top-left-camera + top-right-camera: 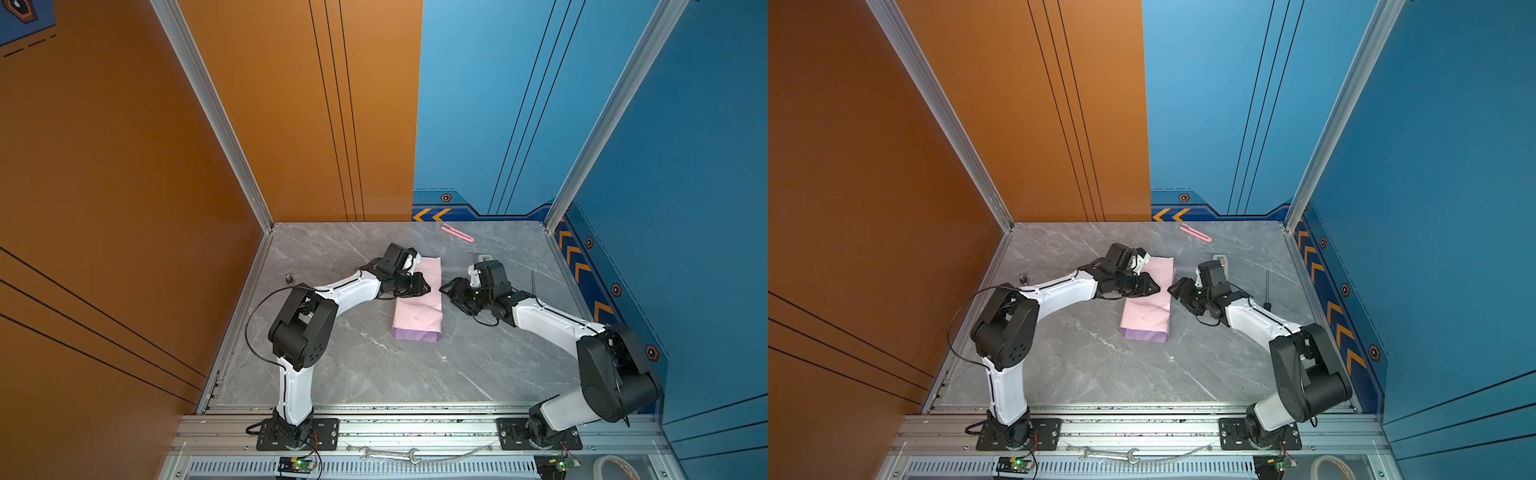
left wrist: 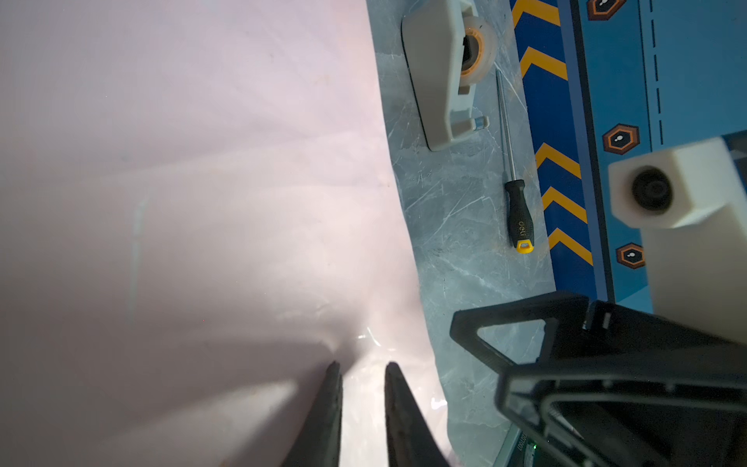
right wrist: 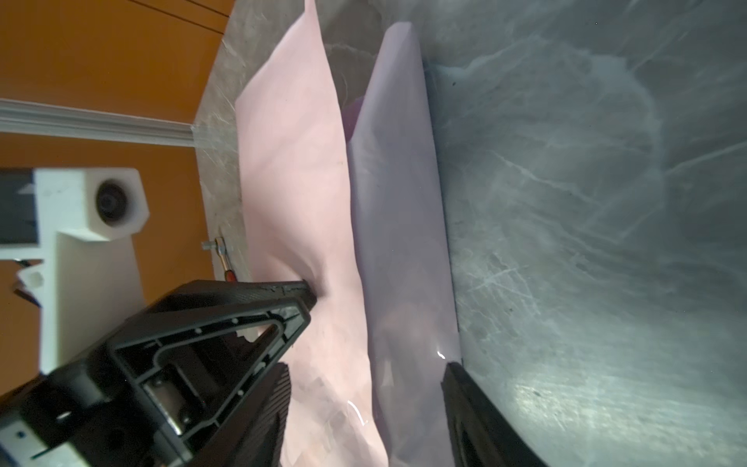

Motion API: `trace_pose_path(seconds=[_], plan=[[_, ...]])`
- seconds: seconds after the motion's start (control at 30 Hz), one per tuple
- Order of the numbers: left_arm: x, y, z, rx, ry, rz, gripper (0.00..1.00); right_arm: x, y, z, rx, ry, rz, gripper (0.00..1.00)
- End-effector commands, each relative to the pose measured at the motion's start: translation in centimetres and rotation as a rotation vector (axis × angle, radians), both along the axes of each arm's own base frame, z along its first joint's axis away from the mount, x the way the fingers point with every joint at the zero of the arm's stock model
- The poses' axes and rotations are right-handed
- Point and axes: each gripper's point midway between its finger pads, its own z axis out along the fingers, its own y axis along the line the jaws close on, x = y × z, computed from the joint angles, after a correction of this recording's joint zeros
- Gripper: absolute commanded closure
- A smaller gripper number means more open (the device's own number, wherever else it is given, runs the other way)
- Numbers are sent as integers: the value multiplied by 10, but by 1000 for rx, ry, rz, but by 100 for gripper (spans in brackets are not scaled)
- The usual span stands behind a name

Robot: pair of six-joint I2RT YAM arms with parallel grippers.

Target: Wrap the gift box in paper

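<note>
Counter (image 1: 374,374): grey marble, pink paper (image 1: 417,316) folded mid-surface.
Left jaws: narrow gap, pressing the paper; grip unclear.
Right jaws: wide open at the paper's edge.

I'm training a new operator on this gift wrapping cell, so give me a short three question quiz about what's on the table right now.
1. True or false: the pink cutter lies on the paper.
2. Which end effector presses on the paper's pink top? A left, B right, C neither.
3. What colour shows on the paper's near end?
Key: 1 false; it lies apart from it. 2 A, the left end effector. 3 lilac.
</note>
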Motion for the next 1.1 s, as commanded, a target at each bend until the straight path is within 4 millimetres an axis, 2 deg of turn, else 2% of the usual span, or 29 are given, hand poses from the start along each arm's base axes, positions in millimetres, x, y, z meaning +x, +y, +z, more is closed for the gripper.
trace_pose_path(seconds=[0.0,0.17,0.33,0.5,0.63,0.73,0.9,1.0,1.07], plan=[[-13,20,-44,116,115,15,78,-4,15,5,85,16,29,37],[-13,20,-44,116,115,16,78,-9,23,-14,-9,58,71,37],[-14,21,-44,122,116,17,78,-7,31,-29,-19,88,91,36],[-13,22,-45,123,116,17,78,-3,44,-33,47,94,108,33],[-13,22,-45,124,115,17,78,-3,42,-37,45,107,102,34],[-13,21,-45,123,114,16,78,-4,38,-35,43,106,100,35],[-13,21,-44,123,115,17,78,-2,20,-18,64,56,85,28],[-12,21,-44,122,113,18,78,0,10,-5,100,23,72,28],[-12,21,-44,122,114,18,78,0,1,-5,106,23,45,29]])
